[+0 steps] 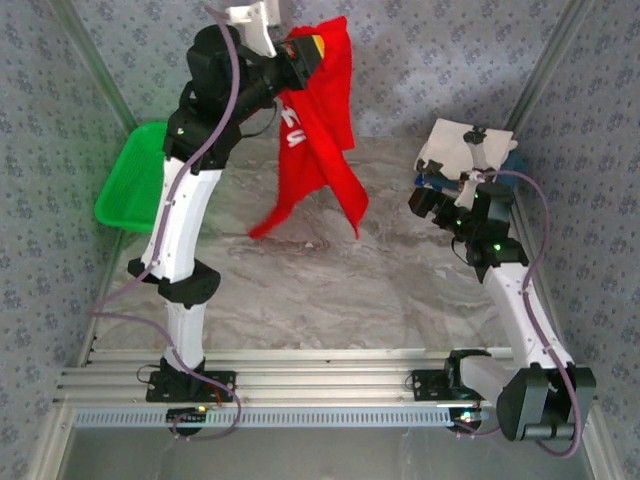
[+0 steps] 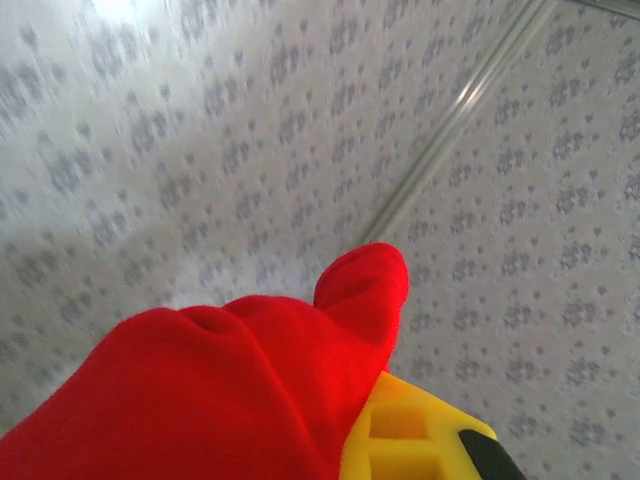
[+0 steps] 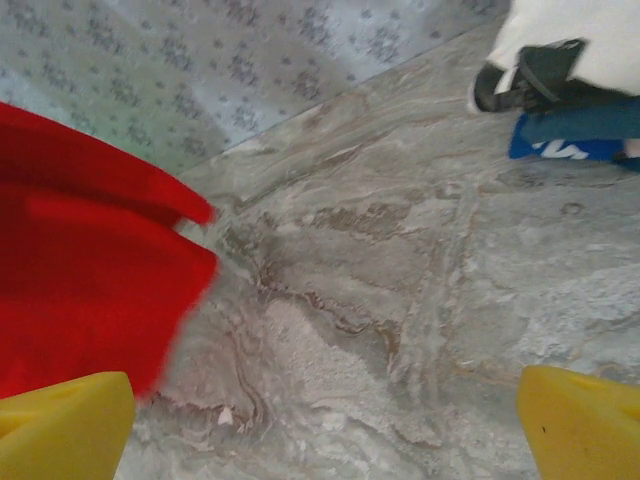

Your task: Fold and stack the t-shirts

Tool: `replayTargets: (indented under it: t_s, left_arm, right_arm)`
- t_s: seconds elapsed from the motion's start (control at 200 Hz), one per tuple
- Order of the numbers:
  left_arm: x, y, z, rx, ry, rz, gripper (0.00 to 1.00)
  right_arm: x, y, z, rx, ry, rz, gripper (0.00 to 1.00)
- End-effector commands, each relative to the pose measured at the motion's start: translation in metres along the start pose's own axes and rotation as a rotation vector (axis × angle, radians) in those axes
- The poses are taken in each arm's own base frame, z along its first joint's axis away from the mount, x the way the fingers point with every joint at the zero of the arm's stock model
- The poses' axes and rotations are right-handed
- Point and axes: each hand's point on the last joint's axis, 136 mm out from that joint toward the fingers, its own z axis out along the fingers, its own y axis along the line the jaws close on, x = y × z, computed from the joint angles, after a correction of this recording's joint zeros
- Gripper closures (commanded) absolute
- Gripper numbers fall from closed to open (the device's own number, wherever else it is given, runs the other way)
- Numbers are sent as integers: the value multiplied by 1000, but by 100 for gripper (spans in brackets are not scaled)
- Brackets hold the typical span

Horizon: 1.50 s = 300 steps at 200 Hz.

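Red tee (image 1: 318, 130) | hangs clamped in left jaws | right jaws apart, beside hem

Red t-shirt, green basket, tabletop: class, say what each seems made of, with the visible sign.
Red t-shirt: soft matte cloth, hanging in folds from the left gripper. Green basket: probably plastic, smooth rigid rim. Tabletop: marble-look veining; stone or print, unclear.

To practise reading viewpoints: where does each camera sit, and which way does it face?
Top external: above and behind the bases, looking down at the table; both arms show.
Left wrist: high up, facing the patterned wall; red tee over a yellow jaw.
Right wrist: low, facing across the table; yellow jaws apart.
All three share the red tee.
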Motion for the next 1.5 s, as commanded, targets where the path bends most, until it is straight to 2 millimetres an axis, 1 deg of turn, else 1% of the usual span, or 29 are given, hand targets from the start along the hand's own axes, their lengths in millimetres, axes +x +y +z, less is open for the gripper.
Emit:
replayTargets:
  t_s: [0.0,0.03,0.05,0.17,0.26,0.315,0.32,0.34,0.44,0.45,0.465,0.505,0.535,0.615,0.665,0.74,0.824,0.919,0.984,1.029,1.059,1.074,1.119,1.199,1.219,1.249,1.299,1.379,1.494]
  left_arm:
    - [-12,-33,-17,109,-18,-46,100]
    - [-8,-27,-16,80,-3,-46,100]
    - [0,-18,-16,41,28,-52,100]
    - [34,37,-16,-177,141,-110,100]
    - [59,77,-21,-345,201,-131,100]
    - [74,104,-26,-432,227,-166,100]
    - [73,105,-27,-432,222,-168,100]
    - [83,118,-29,-465,235,-189,100]
    - [119,177,-49,-568,229,-346,100]
    - [125,184,-51,-579,230,-361,100]
    - [126,189,-54,-583,217,-375,100]
    - [145,211,-67,-637,226,-405,100]
    - [155,223,-74,-661,232,-417,100]
    - [185,251,-97,-737,258,-438,100]
    - [200,267,-111,-774,267,-473,100]
    - [214,285,-133,-837,264,-488,100]
    - [224,300,-154,-886,269,-500,100]
    - [236,312,-168,-910,286,-515,100]
    - [245,321,-178,-933,293,-534,99]
    - [252,327,-186,-948,300,-557,85]
    - [256,329,-190,-952,303,-576,66]
    - [257,330,-191,-950,306,-583,58]
    - [257,327,-192,-934,318,-582,45]
    - [250,309,-188,-882,366,-527,34]
    - [249,302,-186,-866,385,-508,30]
    - [248,292,-183,-846,419,-476,28]
    - [252,273,-179,-810,495,-431,26]
    - [277,240,-173,-735,651,-391,25]
    - [323,197,-159,-632,828,-379,24]
  right_arm:
    - [-8,-10,-12,38,-64,37,0]
    - [-7,-13,-13,46,-65,40,0]
    - [-6,-14,-13,51,-65,39,0]
    - [4,-20,-8,62,-35,49,0]
    - [16,-25,0,73,7,51,0]
    - [25,-26,5,73,43,47,0]
    - [26,-26,6,72,47,47,0]
    - [30,-25,8,68,63,46,0]
    - [55,-18,22,25,164,72,0]
    - [58,-17,24,19,176,79,0]
    - [63,-14,27,0,199,88,0]
    - [75,-5,36,-43,254,116,0]
    - [83,1,42,-67,289,128,0]
    - [108,27,59,-147,398,98,1]
    - [125,53,66,-213,474,32,4]
    - [153,78,73,-258,594,-74,7]
    - [180,93,78,-269,712,-127,11]
    - [209,106,78,-307,825,-114,15]
    - [225,100,77,-261,881,-139,16]
    - [232,91,76,-212,908,-135,16]
    - [233,84,77,-182,915,-112,16]
    - [233,80,78,-165,913,-100,16]
    - [231,68,80,-128,903,-55,15]
    - [219,54,82,-97,858,7,15]
    - [216,51,82,-89,848,14,14]
    - [211,47,82,-80,837,21,13]
    - [206,42,81,-67,834,20,12]
    - [201,34,80,-45,838,17,11]
    - [196,17,81,-8,829,56,10]
